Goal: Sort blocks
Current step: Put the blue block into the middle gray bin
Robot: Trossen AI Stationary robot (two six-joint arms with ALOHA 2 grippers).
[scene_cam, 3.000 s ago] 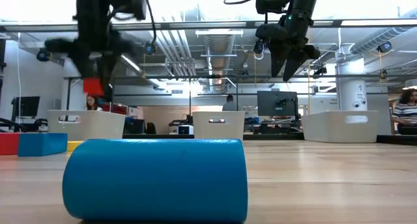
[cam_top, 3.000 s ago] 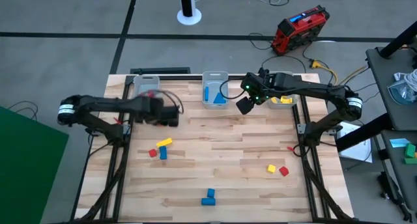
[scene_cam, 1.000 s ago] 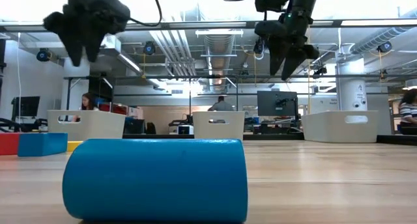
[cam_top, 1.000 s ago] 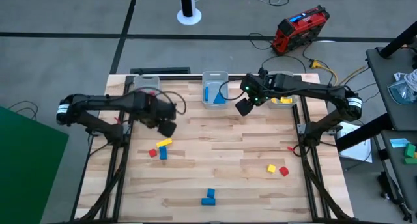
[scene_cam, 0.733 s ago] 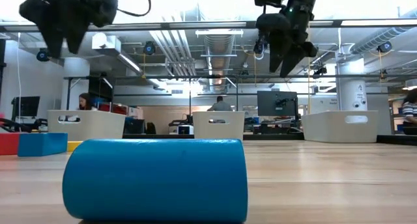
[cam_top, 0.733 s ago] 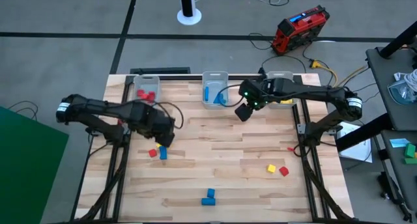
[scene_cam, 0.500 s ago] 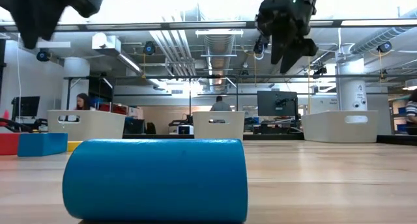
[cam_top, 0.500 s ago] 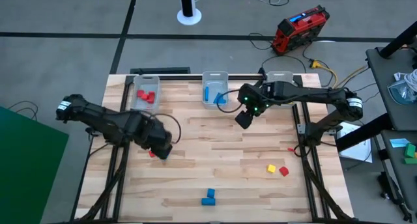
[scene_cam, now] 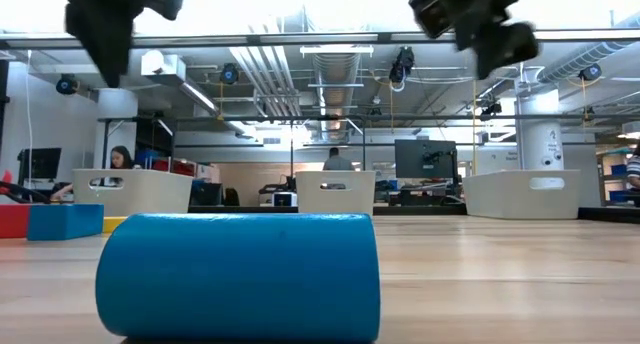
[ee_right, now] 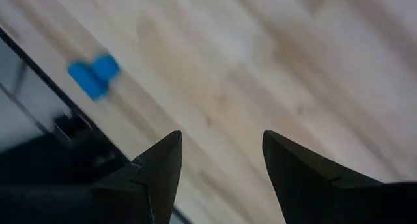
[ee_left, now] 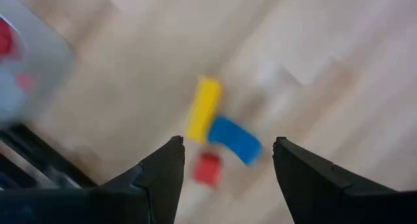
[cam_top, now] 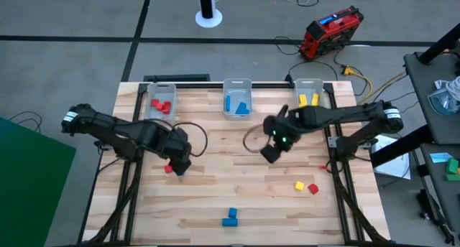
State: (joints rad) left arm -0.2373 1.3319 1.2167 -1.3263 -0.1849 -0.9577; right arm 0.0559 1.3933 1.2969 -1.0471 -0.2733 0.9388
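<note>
Left gripper [ee_left: 225, 160], spread and empty, hides most of the blocks [cam_top: 169, 169] below; right gripper [ee_right: 221, 160] likewise spread.

Left gripper [ee_left: 225, 160] open above 3 touching blocks [ee_left: 218, 138]; bare table [cam_top: 237, 182] around them, nothing blocking.

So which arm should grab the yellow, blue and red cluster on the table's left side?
Left. Its open pincer hangs right over the yellow, blue and red blocks; the right pincer is mid-table, farther off.
</note>
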